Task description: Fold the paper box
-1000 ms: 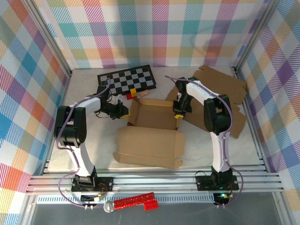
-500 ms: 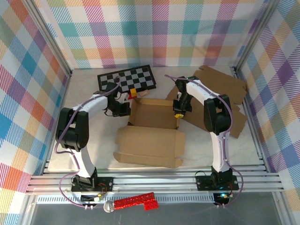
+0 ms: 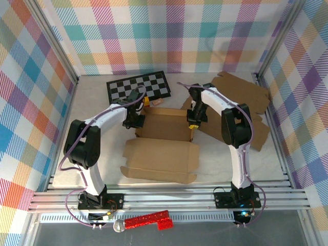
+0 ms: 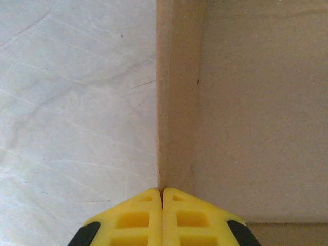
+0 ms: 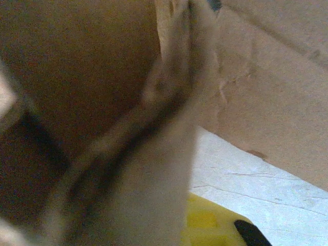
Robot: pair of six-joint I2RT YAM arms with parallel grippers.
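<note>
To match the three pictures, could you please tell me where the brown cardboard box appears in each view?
Top external: brown cardboard box at the table's centre, lid flap spread toward the near edge.
Left wrist: its edge runs up the middle, panel to the right.
Right wrist: blurred, close, across left and top.
Shared landmark: the pale tabletop.

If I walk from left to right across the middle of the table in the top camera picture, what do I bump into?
left gripper → paper box → right gripper → flat cardboard sheets
</note>
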